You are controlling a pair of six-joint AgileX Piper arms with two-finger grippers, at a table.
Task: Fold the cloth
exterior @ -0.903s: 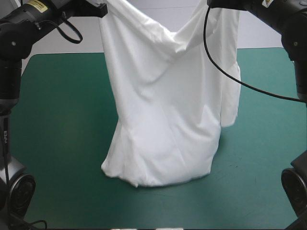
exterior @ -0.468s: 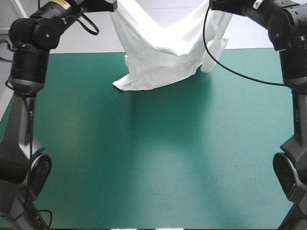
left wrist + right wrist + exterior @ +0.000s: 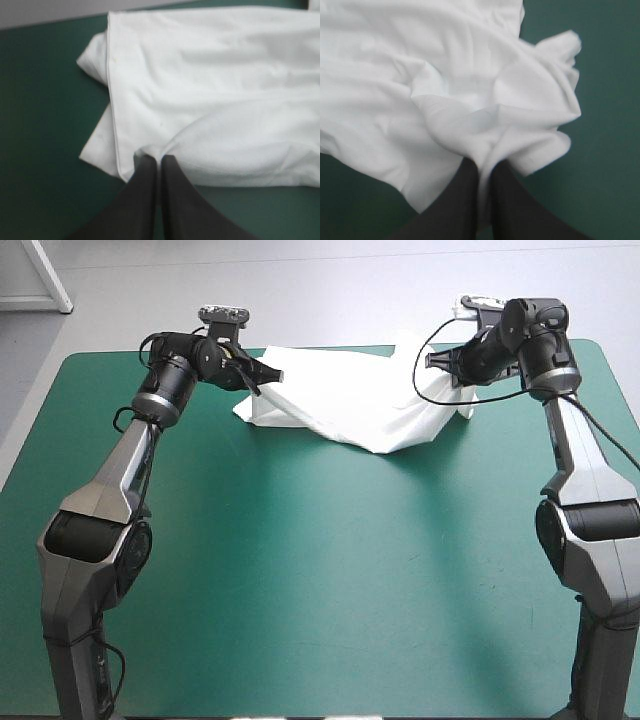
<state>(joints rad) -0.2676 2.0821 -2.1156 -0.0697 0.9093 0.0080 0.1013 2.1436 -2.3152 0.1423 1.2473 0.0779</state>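
The white T-shirt (image 3: 350, 400) lies stretched across the far part of the teal-green table, rumpled, with its near edge sagging toward the middle. My left gripper (image 3: 272, 375) is shut on the T-shirt's left end; in the left wrist view its black fingers (image 3: 145, 175) pinch a hemmed corner of the T-shirt (image 3: 210, 100). At the cloth's right end my right gripper (image 3: 437, 362) is shut on a bunched fold. The right wrist view shows the T-shirt (image 3: 420, 75) gathered in folds just ahead of the gripper (image 3: 485, 167).
The table's far edge (image 3: 330, 348) runs just behind the cloth. Bare teal-green cover (image 3: 330, 570) fills the near and middle table. The right arm's black cable hangs beside the cloth's right end.
Earlier both grippers held the T-shirt high with it hanging to the table. They have swung it away and down, and it now lies along the far edge.
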